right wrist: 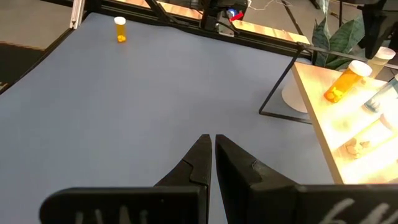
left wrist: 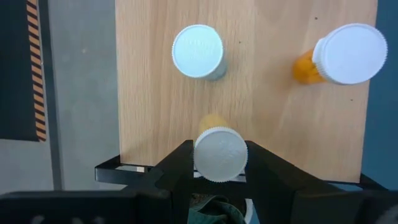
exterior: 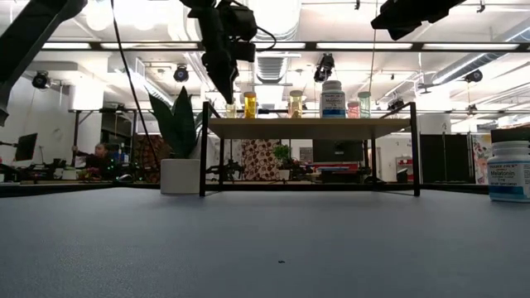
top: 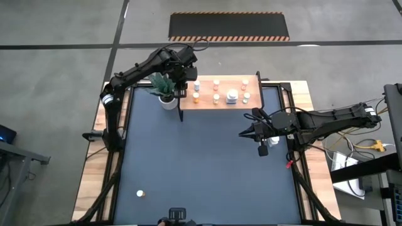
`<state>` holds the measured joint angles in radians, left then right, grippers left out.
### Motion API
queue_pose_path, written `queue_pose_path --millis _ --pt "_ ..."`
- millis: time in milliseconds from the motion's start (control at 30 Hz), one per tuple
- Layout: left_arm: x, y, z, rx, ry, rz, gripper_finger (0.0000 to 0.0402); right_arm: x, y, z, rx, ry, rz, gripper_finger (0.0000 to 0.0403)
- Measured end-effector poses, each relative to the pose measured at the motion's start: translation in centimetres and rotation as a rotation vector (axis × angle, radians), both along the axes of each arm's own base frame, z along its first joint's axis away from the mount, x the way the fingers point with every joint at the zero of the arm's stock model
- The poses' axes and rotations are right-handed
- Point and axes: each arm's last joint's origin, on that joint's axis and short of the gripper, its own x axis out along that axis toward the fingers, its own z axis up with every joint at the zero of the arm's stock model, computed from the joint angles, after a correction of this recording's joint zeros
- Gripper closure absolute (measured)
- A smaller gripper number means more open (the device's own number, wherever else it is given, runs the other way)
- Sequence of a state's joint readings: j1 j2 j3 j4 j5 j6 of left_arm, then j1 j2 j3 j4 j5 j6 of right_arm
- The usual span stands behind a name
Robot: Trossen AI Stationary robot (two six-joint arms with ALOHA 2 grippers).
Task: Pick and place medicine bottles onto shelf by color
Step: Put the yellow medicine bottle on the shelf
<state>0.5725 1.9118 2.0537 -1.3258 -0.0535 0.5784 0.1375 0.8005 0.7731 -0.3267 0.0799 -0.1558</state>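
Note:
The light-wood shelf [top: 221, 91] stands at the table's far edge with several white-capped bottles on it. My left gripper [top: 184, 83] is at the shelf's left end, shut on a small orange bottle with a white cap [left wrist: 219, 154]. Two other bottles stand nearby on the board, one with a grey-white body [left wrist: 198, 51] and one orange [left wrist: 348, 53]. My right gripper [right wrist: 212, 149] is shut and empty above the table's right middle [top: 242, 133]. A larger white bottle [top: 264, 149] stands on the table beside it. One orange bottle [top: 141, 194] stands near the front left. My left gripper pinches the orange bottle at its white cap [left wrist: 219, 177] between its two fingers [left wrist: 177, 163], one on each side. The fingers come from above, pointing down. The bottle stands upright over the shelf's left end [left wrist: 155, 143]; whether its base is on the board, I cannot tell.
A white pot with a green plant [top: 166, 99] stands just left of the shelf, under my left arm. The shelf's thin black legs [exterior: 203, 157] stand on the dark blue tabletop [top: 201, 169]. The larger white bottle also shows at the low view's right edge [exterior: 508, 171].

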Motion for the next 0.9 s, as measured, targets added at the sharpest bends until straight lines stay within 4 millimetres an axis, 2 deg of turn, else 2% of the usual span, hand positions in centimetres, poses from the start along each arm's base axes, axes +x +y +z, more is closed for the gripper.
queue_pose_path --millis 500,900 --pt "-0.1 0.0 -0.1 -0.016 0.006 0.023 0.0286 0.0 0.0 0.0 0.005 0.001 -0.003 0.0390" --pt "-0.2 0.0 -1.1 -0.032 0.034 0.033 0.0286 0.0 0.0 0.0 0.005 0.002 -0.003 0.0390"
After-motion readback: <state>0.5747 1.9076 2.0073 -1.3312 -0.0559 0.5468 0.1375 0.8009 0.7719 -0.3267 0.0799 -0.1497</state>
